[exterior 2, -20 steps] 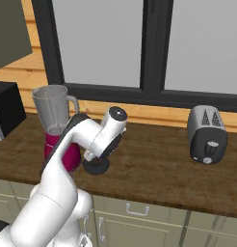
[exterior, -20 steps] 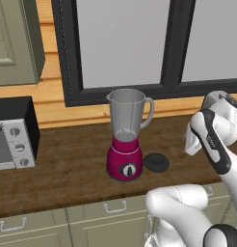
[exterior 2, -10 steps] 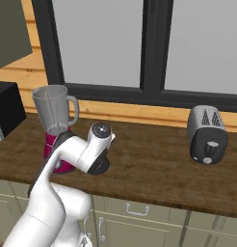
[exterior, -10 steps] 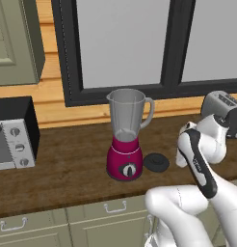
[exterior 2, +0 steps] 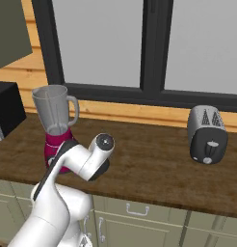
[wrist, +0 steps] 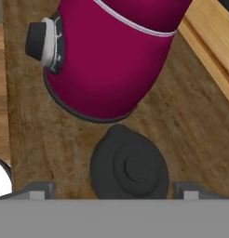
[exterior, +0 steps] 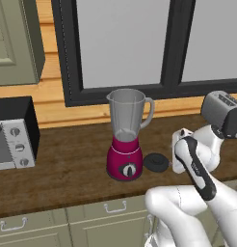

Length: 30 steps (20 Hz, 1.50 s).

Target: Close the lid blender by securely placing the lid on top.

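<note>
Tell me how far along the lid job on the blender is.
Nothing looks finished: the blender jar is open on top and the lid lies flat on the counter beside its magenta base. In hand: the end effector hangs above the lid, open and holding nothing. Left: grasp the lid, lift it and seat it on the jar's rim.

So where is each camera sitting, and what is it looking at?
Left base view: behind the arm to its left, looking forward and down at the counter, the blender, the lid and the toaster; the white arm rises at lower right.
Right base view: behind the arm to its right, same counter; the arm rises at lower left.
Hand view: on the hand, looking down at the lid lying beside the blender's magenta base; the open gripper shows at the bottom.
All three share the blender.
</note>
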Motion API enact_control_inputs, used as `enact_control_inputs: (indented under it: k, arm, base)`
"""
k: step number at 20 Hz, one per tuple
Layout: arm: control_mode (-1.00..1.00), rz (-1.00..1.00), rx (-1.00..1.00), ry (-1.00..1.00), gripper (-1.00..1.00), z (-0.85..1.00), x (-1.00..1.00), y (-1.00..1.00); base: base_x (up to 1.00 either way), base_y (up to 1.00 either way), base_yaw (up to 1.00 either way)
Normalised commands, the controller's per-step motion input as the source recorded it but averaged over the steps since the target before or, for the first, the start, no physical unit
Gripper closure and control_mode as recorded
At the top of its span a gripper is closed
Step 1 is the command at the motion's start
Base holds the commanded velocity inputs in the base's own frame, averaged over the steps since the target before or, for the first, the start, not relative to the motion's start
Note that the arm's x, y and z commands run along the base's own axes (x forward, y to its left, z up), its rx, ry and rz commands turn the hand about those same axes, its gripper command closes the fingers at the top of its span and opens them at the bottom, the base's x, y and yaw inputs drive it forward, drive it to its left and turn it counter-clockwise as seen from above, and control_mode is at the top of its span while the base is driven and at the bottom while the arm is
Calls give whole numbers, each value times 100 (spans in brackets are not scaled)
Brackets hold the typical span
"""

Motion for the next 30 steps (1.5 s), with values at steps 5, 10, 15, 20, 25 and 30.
enact_control_inputs:
  k: [5, 10, 15, 20, 25, 30]
  arm:
    - [-100, 7, -3, 3, -100, -7, 13, 3]
    - [-100, 7, -1, 0, -100, -18, 35, 7]
    - [-100, 11, 0, 0, -100, -22, 38, 1]
    - [-100, 15, 0, 3, -100, -32, 4, 1]
    - [-100, 11, -1, 6, -100, -32, 1, 12]
    - [-100, 3, -2, 10, -100, -16, 6, 27]
  base:
    - [0, 0, 0]
    - [0, 0, 0]
    - [0, 0, 0]
    - [0, 0, 0]
    - [0, 0, 0]
    - [0, 0, 0]
